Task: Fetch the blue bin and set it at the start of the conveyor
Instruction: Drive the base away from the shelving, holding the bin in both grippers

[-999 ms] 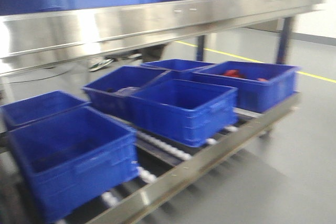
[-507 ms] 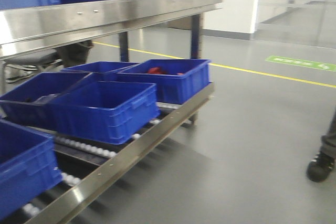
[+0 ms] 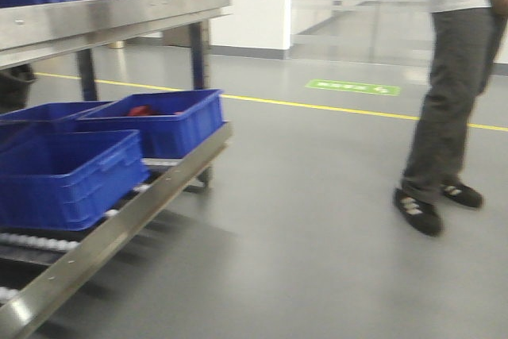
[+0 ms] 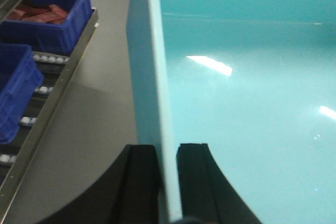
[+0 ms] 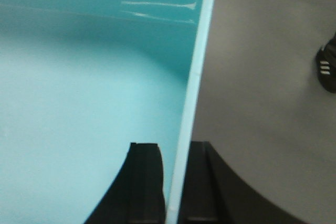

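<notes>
The blue bin [image 4: 247, 93] is a pale turquoise tub and fills most of both wrist views. My left gripper [image 4: 167, 150] is shut on its left wall, one finger outside and one inside. My right gripper [image 5: 176, 148] is shut on the bin's right wall [image 5: 197, 77], again with one finger on each side. The bin [image 5: 79, 103] hangs above the grey floor between the two grippers. Its inside looks empty. The bin and both grippers are out of the front view. No dark grey conveyor belt shows in any view.
A steel roller rack [image 3: 119, 228] with dark blue crates [image 3: 67, 176] stands at the left, also in the left wrist view [image 4: 58, 72]. One crate holds red parts [image 3: 143, 109]. A person [image 3: 448, 117] stands at the right; a shoe [image 5: 328, 69] is near the bin.
The front view has swung to the right: the rack and blue crates slid to the left edge, and open grey floor and a standing person have come into view.
</notes>
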Controlling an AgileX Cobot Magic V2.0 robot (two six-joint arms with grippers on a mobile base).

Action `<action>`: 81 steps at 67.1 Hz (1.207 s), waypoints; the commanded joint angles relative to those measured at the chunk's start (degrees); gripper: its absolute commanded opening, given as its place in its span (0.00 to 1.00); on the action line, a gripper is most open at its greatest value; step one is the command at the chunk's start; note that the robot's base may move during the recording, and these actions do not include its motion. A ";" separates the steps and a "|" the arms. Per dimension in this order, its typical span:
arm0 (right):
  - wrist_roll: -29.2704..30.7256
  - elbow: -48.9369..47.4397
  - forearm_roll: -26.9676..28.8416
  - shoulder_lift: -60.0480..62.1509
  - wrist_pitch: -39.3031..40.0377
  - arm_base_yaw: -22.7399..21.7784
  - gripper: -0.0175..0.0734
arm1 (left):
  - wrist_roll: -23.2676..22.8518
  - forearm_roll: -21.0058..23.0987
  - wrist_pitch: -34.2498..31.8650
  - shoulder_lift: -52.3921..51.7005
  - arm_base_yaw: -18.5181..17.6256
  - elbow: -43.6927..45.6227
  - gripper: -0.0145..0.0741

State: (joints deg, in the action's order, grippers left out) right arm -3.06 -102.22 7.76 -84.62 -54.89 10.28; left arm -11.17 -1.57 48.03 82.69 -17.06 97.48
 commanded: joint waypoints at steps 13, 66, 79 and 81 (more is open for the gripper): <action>1.02 -0.39 -1.04 0.60 1.78 -0.45 0.03 | 0.33 -0.01 -2.76 -0.60 0.12 0.43 0.04; 1.02 -0.39 -1.04 0.60 1.78 -0.45 0.03 | 0.33 -0.22 -2.76 -0.60 0.12 0.43 0.04; 1.02 -0.39 -1.04 0.60 1.78 -0.45 0.03 | 0.33 -0.22 -2.76 -0.60 0.12 0.43 0.04; 1.02 -0.39 -1.04 0.60 1.78 -0.45 0.03 | 0.33 -0.22 -2.76 -0.60 0.12 0.43 0.04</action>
State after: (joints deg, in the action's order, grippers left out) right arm -3.06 -102.22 7.76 -84.62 -54.89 10.28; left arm -11.17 -1.57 48.03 82.69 -17.06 97.48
